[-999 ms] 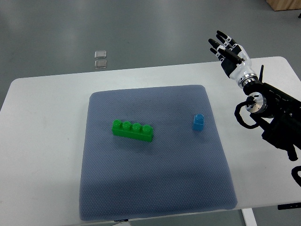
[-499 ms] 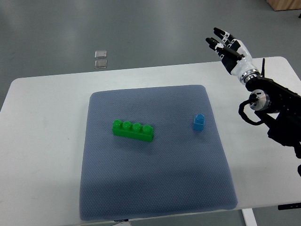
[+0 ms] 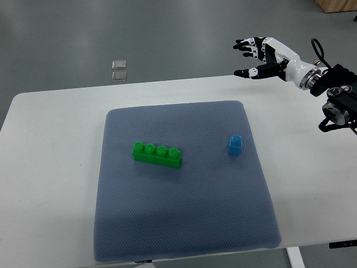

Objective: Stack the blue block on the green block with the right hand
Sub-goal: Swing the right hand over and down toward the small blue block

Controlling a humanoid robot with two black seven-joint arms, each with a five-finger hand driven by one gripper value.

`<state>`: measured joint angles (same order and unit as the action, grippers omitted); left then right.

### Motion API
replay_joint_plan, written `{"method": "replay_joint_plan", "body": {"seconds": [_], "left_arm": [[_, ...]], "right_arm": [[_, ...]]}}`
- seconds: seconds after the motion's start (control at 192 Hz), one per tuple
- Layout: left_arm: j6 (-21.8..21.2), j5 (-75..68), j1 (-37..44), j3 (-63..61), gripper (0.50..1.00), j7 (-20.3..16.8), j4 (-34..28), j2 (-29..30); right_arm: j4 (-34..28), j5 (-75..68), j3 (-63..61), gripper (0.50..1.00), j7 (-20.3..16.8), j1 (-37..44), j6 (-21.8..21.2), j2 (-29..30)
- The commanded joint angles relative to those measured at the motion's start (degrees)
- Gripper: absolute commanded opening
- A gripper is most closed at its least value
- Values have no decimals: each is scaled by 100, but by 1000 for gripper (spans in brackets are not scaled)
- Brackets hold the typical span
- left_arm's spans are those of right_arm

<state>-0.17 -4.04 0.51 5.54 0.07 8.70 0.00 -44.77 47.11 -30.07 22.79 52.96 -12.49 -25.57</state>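
I have the right hand (image 3: 257, 56) up past the far edge of the bench (image 3: 50, 145), at about one o'clock from the blue block (image 3: 235, 144), fingers spread and holding nothing. The left hand is not in view.

The blue block stands upright on the grey mat (image 3: 184, 223), toward the mat's three o'clock side, well apart from the hand. The green block (image 3: 157, 154) lies near the mat's middle, at nine o'clock from the blue one, its four studs facing up, long axis slightly tilted.

The step in hand, as I judge it, is the reach. To do it well I would bring the hand down toward seven o'clock until it sits over the blue block, keep the fingers wide until they straddle it, then pinch its side faces low enough that it cannot tip. It is small and light and would likely topple from a glancing touch.

I can read no brand, label or writing on anything.
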Motion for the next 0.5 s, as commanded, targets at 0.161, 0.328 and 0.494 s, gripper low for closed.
{"method": "replay_joint_plan", "body": {"seconds": [0.161,0.328,0.494], "left_arm": [[0,0,1,0,1000,1,0,0],[0,0,1,0,1000,-7,0,0],[0,0,1,0,1000,1,0,0]], "right_arm": [[-832,2732,89,913,226,311,-658,-361],[-1350,4042,291,913,243,311,-799,-440],[-1377,4596,546,913,252,338,-755,-432]]}}
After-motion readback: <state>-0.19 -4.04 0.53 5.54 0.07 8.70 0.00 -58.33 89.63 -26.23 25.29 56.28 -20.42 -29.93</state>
